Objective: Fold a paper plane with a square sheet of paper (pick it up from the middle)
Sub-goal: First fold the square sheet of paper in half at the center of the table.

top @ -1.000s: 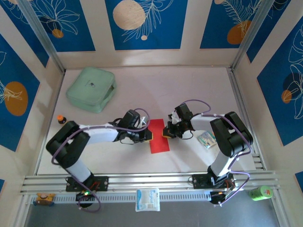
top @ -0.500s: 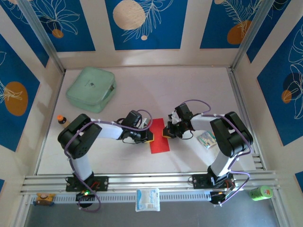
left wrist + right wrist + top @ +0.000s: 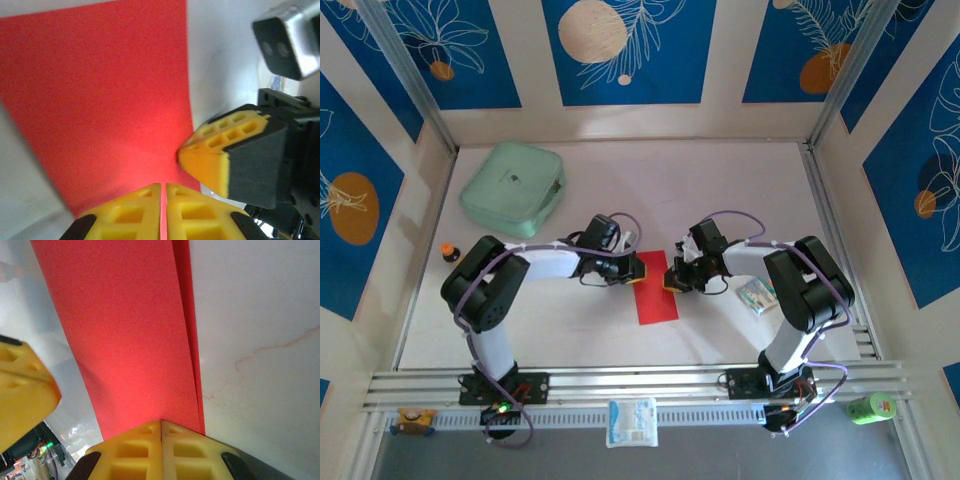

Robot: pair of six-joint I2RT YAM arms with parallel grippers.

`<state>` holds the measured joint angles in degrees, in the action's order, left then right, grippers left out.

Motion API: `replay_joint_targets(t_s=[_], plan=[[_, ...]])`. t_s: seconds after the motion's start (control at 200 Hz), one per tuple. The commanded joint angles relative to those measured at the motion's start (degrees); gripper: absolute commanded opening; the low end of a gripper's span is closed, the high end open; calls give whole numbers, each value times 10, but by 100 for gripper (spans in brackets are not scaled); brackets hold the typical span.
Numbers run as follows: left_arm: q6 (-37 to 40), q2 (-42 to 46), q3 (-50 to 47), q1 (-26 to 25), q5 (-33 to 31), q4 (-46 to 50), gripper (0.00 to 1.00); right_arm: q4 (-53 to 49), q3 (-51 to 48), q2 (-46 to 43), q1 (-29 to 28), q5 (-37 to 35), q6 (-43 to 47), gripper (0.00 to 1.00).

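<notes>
White bench point(image 3: 720, 180), evenly lit. Walls point(image 3: 650, 60): blue panels with leaf and circle prints, beige strips between. Metal posts point(image 3: 410, 85) at back corners, metal rail point(image 3: 640, 385) along near edge.

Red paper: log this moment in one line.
red paper: folded rectangle, on table | left gripper: shut, left edge | right gripper: shut, right edge

The square sheet of paper point(image 3: 657, 296), plain bright red, lies flat on the counter point(image 3: 720, 180), folded into a narrow rectangle with its layers slightly offset along one long edge. It sits between the left pincer point(image 3: 636, 270) and the right pincer point(image 3: 670, 282), each meeting one of its long edges.
</notes>
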<state>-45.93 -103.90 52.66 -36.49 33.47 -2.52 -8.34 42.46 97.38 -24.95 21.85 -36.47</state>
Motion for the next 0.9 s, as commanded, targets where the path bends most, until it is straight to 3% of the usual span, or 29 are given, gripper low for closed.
replay_joint_targets(t_s=[0.0,0.29,0.595,0.895], plan=[[15,-25,-5,10,7,7,12,-66,-23,18,2,-47,-4,0],[18,-50,-20,13,-12,3,12,-65,-25,16,2,-46,-3,0],[32,-15,38,25,8,37,15,-64,-25,15,2,-44,-2,0],[49,-75,72,58,2,24,14,-64,-25,14,1,-41,-2,0]])
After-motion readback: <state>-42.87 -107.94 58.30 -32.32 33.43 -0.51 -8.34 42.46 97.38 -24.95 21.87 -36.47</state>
